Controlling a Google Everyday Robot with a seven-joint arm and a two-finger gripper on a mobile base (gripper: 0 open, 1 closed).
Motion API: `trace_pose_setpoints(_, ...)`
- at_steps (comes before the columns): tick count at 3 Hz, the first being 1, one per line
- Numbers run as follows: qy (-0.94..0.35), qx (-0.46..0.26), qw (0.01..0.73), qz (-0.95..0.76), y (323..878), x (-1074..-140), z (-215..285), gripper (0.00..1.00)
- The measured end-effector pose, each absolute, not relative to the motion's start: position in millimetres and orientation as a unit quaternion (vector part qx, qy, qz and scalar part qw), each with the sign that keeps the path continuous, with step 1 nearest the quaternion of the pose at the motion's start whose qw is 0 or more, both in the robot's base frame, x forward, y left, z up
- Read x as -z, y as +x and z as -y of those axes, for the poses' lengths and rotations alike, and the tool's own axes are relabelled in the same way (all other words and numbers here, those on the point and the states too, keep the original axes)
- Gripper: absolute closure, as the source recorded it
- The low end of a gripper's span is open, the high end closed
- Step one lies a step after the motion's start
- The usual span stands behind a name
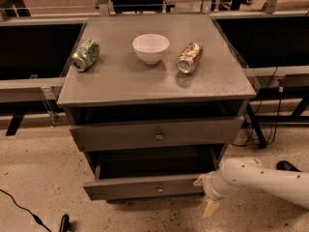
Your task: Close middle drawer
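The speckled floor (38, 178) lies open in front of the grey cabinet (145, 99) and to its left. The top drawer (120, 135) sticks out a little. The middle drawer (125, 188), low down, sticks out much further, past the cabinet's front edge. A white arm (260, 178) reaches in from the right. Its claw (205, 195) is right by that drawer's right front corner, fingers apart, holding nothing. On the flat surface (120, 76) sits a white bowl (150, 47), with a green can (86, 54) lying to its left and a brown can (189, 57) to its right. A thin black cable (19, 206) lies on the floor.
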State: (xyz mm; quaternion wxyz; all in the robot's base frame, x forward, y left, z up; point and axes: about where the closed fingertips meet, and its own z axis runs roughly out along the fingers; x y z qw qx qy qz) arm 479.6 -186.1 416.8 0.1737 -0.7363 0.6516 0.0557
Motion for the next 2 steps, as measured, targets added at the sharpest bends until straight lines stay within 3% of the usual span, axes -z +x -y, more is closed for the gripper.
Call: trace_pose_setpoints(2, -0.746, -0.084, 0.187, -0.634, 496.1, -412.0, 172.1, 0.62)
